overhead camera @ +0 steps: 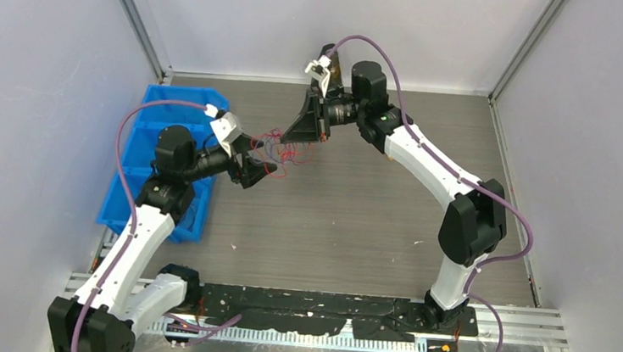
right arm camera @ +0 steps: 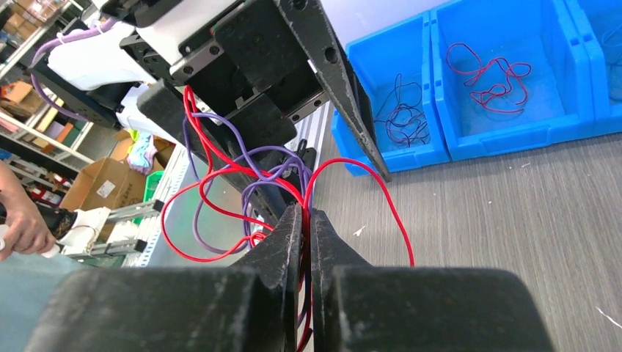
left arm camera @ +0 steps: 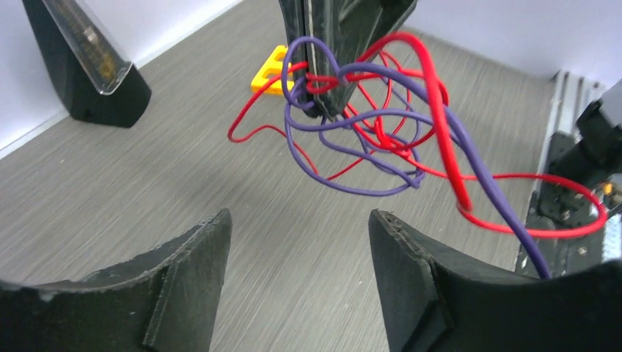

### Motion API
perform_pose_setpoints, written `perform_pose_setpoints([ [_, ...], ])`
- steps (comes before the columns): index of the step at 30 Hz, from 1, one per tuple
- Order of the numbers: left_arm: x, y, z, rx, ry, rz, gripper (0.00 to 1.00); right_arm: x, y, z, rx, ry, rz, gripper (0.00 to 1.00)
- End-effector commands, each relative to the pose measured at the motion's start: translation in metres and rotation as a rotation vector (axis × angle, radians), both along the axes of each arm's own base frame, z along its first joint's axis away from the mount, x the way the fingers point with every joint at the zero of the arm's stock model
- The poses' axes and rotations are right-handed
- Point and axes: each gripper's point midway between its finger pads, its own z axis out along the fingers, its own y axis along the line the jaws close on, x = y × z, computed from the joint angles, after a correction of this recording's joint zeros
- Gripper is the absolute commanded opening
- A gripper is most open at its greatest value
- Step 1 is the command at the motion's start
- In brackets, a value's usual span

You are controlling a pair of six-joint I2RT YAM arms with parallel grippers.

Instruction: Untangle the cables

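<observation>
Tangle of red and purple cables [left arm camera: 381,139] hangs over the bench [overhead camera: 354,231], pinched in the right hand [right arm camera: 306,220].
Right hand clenched on several strands, loops drooping off its tips. Left hand [left arm camera: 297,235] released, jaws wide apart, tangle just beyond them; one red and one purple strand trail past its finger. Blue bins [overhead camera: 145,140] at the left edge, side by side.
</observation>
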Motion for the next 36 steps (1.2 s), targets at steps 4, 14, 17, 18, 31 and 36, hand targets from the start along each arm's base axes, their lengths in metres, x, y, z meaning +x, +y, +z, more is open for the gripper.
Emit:
perform_pose_setpoints([
  [4,-0.001,-0.015,0.052,-0.136,-0.04,-0.045,0.77,-0.012,-0.009,0.038,0.078,-0.1,-0.011,0.06],
  [14,-0.011,-0.019,0.062,-0.176,0.006,-0.08,0.85,-0.006,-0.008,0.03,0.052,-0.109,-0.046,0.06],
  [17,-0.011,-0.019,0.061,-0.183,0.024,-0.078,0.87,-0.004,-0.008,0.027,0.047,-0.113,-0.052,0.06],
  [18,-0.011,-0.019,0.06,-0.182,0.027,-0.079,0.87,-0.004,-0.008,0.027,0.044,-0.111,-0.057,0.06],
  [31,0.006,-0.019,0.053,-0.169,0.077,-0.035,0.37,-0.012,-0.014,0.032,0.041,-0.117,-0.028,0.08],
  [36,0.003,-0.016,0.044,-0.13,0.098,-0.027,0.0,-0.006,-0.023,0.034,0.036,-0.085,-0.047,0.13],
])
